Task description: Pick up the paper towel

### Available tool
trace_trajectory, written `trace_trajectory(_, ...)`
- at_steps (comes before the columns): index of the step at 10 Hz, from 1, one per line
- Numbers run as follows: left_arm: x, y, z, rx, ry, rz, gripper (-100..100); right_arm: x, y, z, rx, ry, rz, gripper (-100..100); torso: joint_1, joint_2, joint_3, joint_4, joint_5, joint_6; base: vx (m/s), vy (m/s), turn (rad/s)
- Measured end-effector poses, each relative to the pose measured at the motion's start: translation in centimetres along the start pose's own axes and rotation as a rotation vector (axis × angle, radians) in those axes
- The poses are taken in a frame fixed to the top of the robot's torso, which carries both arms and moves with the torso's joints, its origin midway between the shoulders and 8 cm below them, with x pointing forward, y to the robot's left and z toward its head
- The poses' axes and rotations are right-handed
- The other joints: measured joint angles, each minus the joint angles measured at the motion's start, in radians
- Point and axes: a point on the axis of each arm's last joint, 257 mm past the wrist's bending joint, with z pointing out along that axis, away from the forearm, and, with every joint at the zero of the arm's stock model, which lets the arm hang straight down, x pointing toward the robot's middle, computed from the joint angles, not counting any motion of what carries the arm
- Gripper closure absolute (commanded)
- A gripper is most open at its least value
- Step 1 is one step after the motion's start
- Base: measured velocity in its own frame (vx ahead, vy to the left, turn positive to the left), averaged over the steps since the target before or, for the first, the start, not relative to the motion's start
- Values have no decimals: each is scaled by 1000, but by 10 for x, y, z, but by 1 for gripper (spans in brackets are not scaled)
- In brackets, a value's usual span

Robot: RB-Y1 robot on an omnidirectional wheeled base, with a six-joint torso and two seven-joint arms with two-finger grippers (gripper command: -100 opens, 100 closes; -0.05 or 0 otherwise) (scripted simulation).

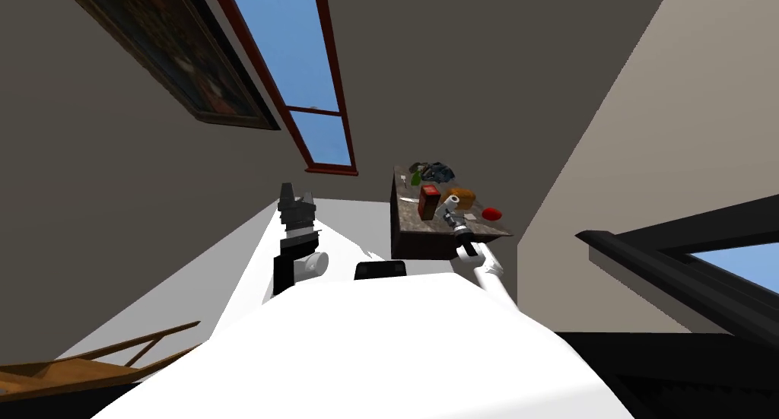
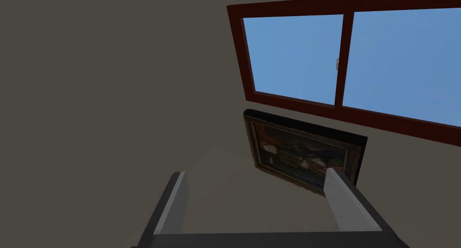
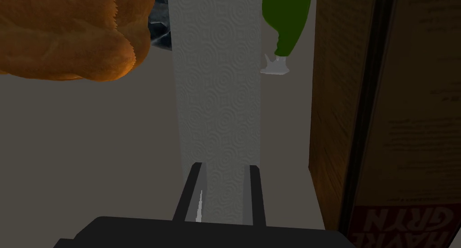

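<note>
1. Head view: our left gripper point(image 1: 297, 198) hangs raised, well left of the table point(image 1: 423, 244). In the left wrist view its fingers point(image 2: 173, 205) stand wide apart.
2. At the table's far left lies a green thing point(image 1: 416, 179), just beside a dark heap point(image 1: 435, 169).
3. Nearer to us, a red box point(image 1: 428, 200) stands upright, just left of the towel point(image 1: 452, 202). The right wrist view shows its brown printed side and a red label.
4. The towel is a white roll with a swirl pattern. It sits near the table's middle, between the box and a furry brown lump point(image 1: 464, 195) on its right.
5. Our right gripper point(image 3: 223, 169) is at the roll's near end, closed narrow. In the right wrist view both fingers point(image 3: 196, 191) stand in front of the roll, closer together than its sides, and the roll runs on away from them.
6. Whether the roll rests on the table or is clear of it, we cannot tell.
7. Right of the lump, near the table's right edge, lies a red thing point(image 1: 492, 213).
</note>
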Motion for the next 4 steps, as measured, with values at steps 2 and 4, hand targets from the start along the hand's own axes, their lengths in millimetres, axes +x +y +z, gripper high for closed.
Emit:
trace_trajectory(2, 0, 0, 0, 0, 0, 0, 0, -7, 5, -6, 1, -9, -1, 100, 0, 0, 0, 1, 0, -3, 15, -7, 12)
trace_trajectory(4, 0, 0, 0, 0, 0, 0, 0, -17, 9, -5, -9, -26, -5, 0, 1, 2, 1, 1, 0, -2, 1, -1, 5)
